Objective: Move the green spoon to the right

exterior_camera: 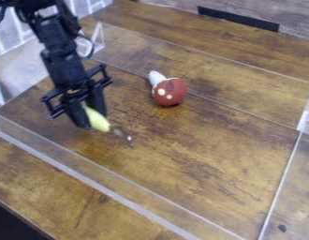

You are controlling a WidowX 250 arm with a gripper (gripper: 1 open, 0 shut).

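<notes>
The end effector points down over the left part of the wooden table, its fingers pinching the yellow-green handle of the spoon. The spoon hangs tilted, its metal bowl lowest, near the table surface. A red round object lies apart to the right.

No readable text, labels, brands, numbers or signs anywhere in view. Red round object carries pale specks (marks only, too small and blurred to read as characters). Wooden tabletop unmarked.
</notes>
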